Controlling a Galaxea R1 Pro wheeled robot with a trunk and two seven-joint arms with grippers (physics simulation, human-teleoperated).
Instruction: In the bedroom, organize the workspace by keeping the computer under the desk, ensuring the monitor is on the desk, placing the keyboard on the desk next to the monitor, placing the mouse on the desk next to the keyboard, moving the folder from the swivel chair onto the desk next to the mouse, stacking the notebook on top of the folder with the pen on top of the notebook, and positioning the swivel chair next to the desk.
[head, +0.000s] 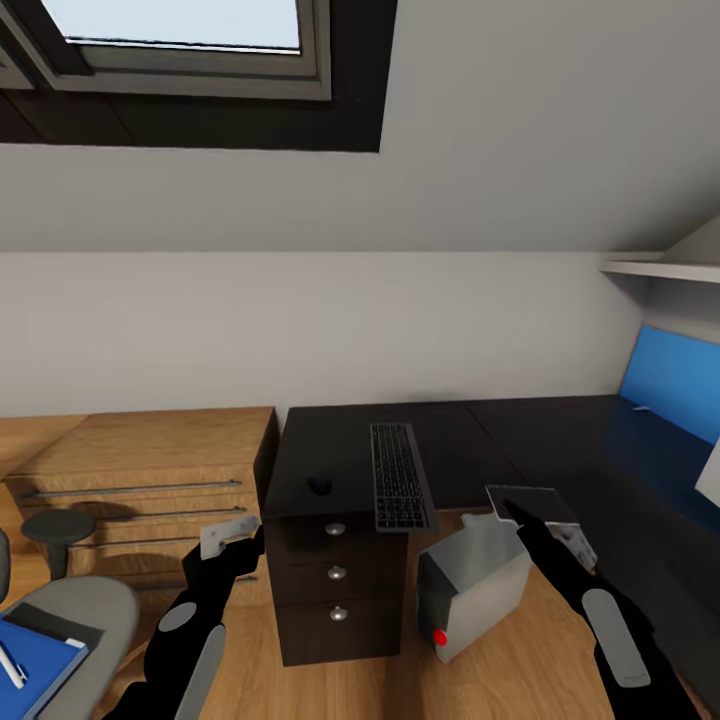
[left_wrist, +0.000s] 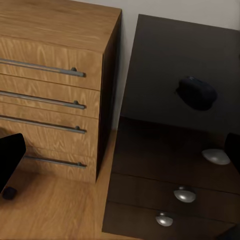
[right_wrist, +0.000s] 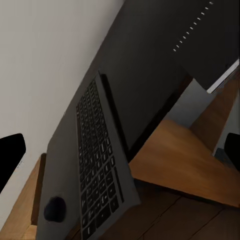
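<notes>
Both arms are raised in front of the desk (head: 480, 440). The left gripper (head: 228, 537) hovers just off the desk's near left corner, beside the drawer stack, and its fingers are apart. In its wrist view the mouse (left_wrist: 197, 93) lies ahead on the black top, above the round silver knobs (left_wrist: 185, 194). The right gripper (head: 545, 520) hangs over the computer (head: 475, 590), with one dark finger showing at either edge of its wrist view and nothing between them, so it looks spread wide.

The computer stands on the wooden floor (head: 520, 670) at the desk's front edge, tilted, its red button (head: 440, 637) low on the face; it sits just right of the drawers.

On the desk the keyboard (head: 400, 476) lies lengthwise, its near end overhanging the front edge, and the mouse (head: 319, 486) rests to its left, a little apart.

Left of the desk is a light wooden drawer chest (head: 140, 480), with the swivel chair's armrest (head: 58, 527) before it. In the lower left corner the swivel chair (head: 70, 640) carries the blue folder (head: 35, 665) with the pen (head: 10, 665) lying on it.
</notes>
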